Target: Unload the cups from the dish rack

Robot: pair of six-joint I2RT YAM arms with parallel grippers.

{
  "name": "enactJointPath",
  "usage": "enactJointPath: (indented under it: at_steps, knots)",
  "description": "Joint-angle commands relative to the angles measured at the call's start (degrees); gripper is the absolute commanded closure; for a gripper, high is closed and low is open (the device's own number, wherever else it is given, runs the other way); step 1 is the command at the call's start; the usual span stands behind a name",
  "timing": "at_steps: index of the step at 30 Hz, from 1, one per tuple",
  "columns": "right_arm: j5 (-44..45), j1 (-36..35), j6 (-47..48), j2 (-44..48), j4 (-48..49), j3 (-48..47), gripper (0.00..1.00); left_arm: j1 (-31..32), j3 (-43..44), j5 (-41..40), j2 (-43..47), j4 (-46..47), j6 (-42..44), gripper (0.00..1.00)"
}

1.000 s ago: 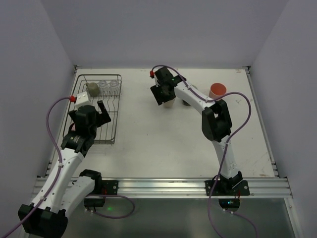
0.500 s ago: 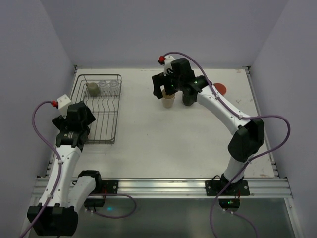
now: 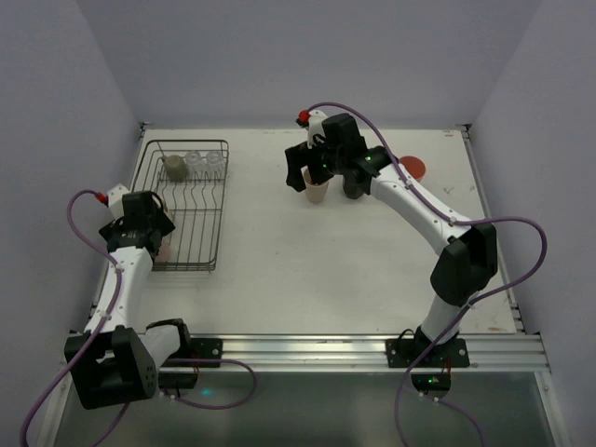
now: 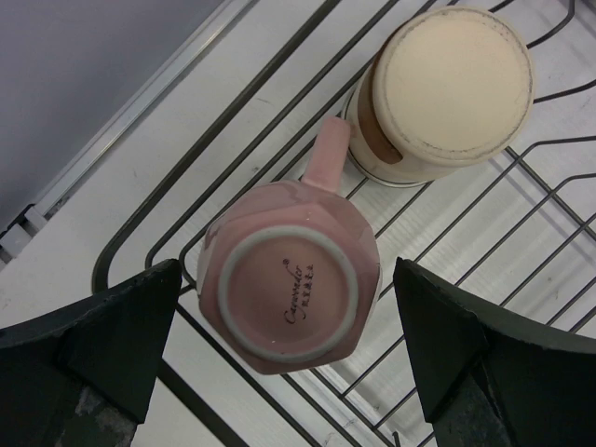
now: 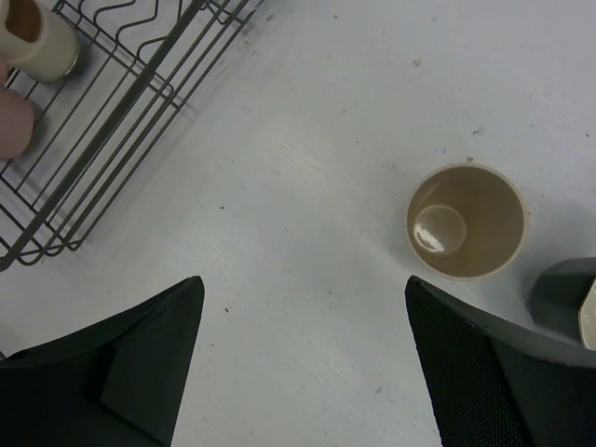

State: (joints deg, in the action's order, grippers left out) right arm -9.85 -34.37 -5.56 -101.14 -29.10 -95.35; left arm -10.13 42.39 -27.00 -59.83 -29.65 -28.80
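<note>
- Top external view. Dish rack [image 3: 191, 233] at the far left of the table [image 3: 307, 270], with two clear glasses [image 3: 205, 158] at its far end. Left gripper [image 3: 154, 237] low over the rack's near left corner. Right gripper [image 3: 305, 175] above a beige tumbler [image 3: 318, 194] that stands mid-table, well apart from the rack. Black mug [image 3: 353, 187] just beside that tumbler. Salmon-pink tumbler [image 3: 414, 169] further right, partly hidden behind the arm.
- Left wrist view. Pale pink mug [image 4: 289, 279] upside down in a corner of the rack, handle toward a cream cup [image 4: 452, 88], also inverted, just beside it. Jaws spread wide, one finger [image 4: 112, 335] on either side of the mug, neither touching; nothing grasped.
- Right wrist view. Jaws released and empty, fingers [image 5: 140, 358] far apart. Beige tumbler upright on the bare table, mouth up, near the right-hand finger, untouched. Rack corner at upper left, cream cup and pink mug inside it.
</note>
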Motion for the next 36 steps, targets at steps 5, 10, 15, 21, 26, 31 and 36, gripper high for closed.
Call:
enactJointPath:
  at_steps: [5, 10, 15, 21, 26, 31, 36]
  knots:
    - [-0.17, -0.08, 0.9, 4.55, 1.94, 0.96, 0.09, -2.35, -0.2, 5.65, -4.5, 5.04, 1.99, 0.03]
    - [-1.14, -0.17, 0.99, 4.99, 2.03, 1.22, 0.08, -2.96, -0.38, 6.0, -4.5, 5.65, 2.43, 0.23]
    - [0.36, 0.0, 2.4, 7.44, 1.68, 2.54, 0.08, -2.88, -0.03, 10.38, -1.52, 5.83, 3.22, 0.69]
    - [-7.54, -0.08, -4.44, 12.72, 8.52, 7.01, 0.08, -2.35, 2.52, 17.07, 6.47, 4.43, 4.45, 0.78]
    - [-11.86, -0.17, -10.16, 17.29, 15.56, 11.4, 0.08, 0.02, 4.8, 19.26, 11.31, 2.15, 3.84, 0.86]
    - [-15.9, -0.52, -17.36, 18.52, 21.08, 12.99, 0.07, 1.95, 7.26, 21.73, 15.79, 0.65, 3.57, 0.89]
    - [-18.37, -2.1, -28.77, 20.63, 33.04, 21.25, 0.08, 2.57, 8.15, 32.51, 20.09, 1.78, 0.33, 0.89]
